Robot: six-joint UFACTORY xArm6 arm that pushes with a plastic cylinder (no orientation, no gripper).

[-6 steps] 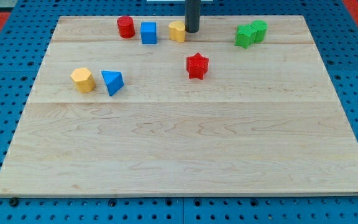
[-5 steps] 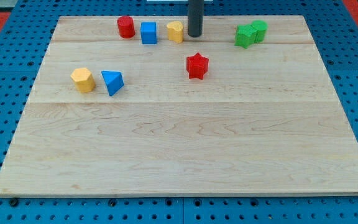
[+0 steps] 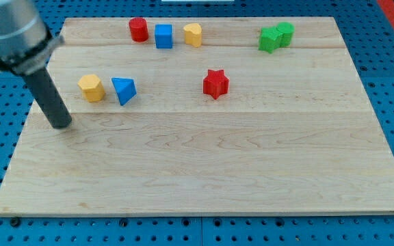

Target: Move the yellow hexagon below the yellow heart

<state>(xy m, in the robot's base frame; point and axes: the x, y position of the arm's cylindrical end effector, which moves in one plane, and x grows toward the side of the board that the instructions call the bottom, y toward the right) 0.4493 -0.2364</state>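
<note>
The yellow hexagon [image 3: 91, 87] sits at the board's left, with a blue triangle [image 3: 124, 89] just to its right. The yellow heart [image 3: 193, 33] sits near the view's top, right of centre-left, beside a blue cube [image 3: 163, 35]. My tip [image 3: 61, 125] rests on the board below and to the left of the yellow hexagon, apart from it. The rod rises up and left to the arm's grey body at the view's top left corner.
A red cylinder [image 3: 139, 29] stands left of the blue cube. A red star [image 3: 215, 83] lies near the middle. Two green blocks [image 3: 276, 36] touch each other at the top right. The wooden board [image 3: 204, 171] lies on a blue pegboard.
My tip has moved from beside the yellow heart at the top to the board's left, below-left of the yellow hexagon. The red star has shifted slightly down-left.
</note>
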